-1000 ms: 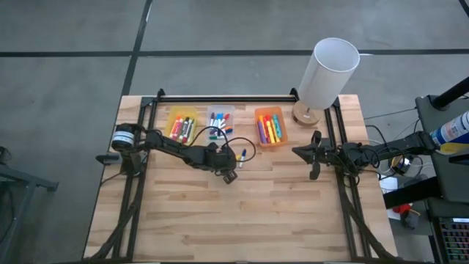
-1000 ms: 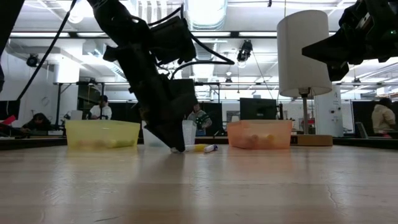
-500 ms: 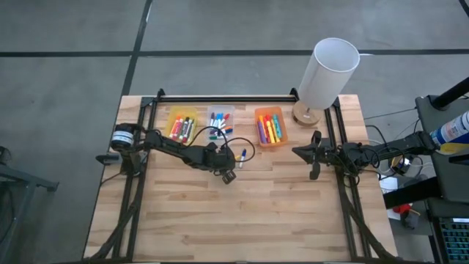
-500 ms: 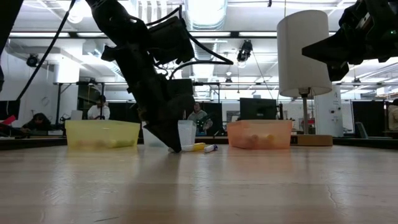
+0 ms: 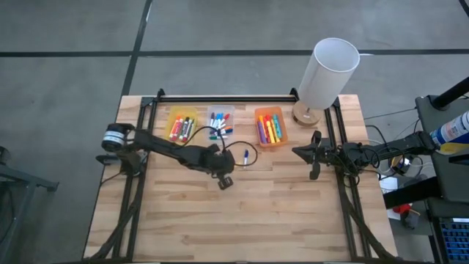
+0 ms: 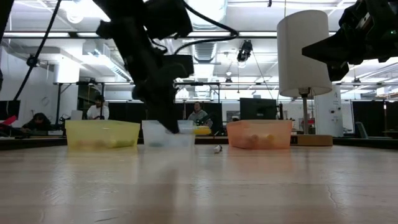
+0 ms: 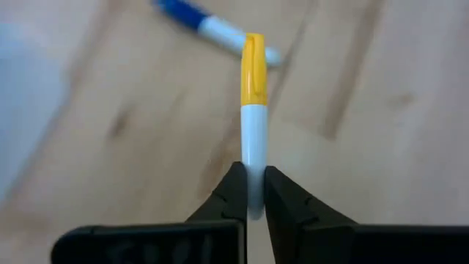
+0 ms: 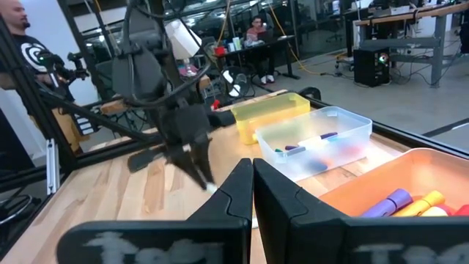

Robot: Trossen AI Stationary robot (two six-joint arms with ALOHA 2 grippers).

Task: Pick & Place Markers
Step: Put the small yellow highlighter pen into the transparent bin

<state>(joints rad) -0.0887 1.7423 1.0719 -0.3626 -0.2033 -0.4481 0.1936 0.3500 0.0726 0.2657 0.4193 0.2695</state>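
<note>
Most markers lay sorted in the three bins (image 5: pixel 220 122). The left gripper (image 7: pixel 253 192) pinched a yellow-capped marker (image 7: pixel 253 132); apparently only a blue marker (image 5: pixel 245 155) remained on the table (image 5: pixel 293 213).

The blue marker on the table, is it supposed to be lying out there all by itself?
It does look stray. The blue marker lies loose on the wooden table in front of the clear bin, while most markers sit inside bins. The left tool holds a yellow-capped marker just above the wood.
</note>
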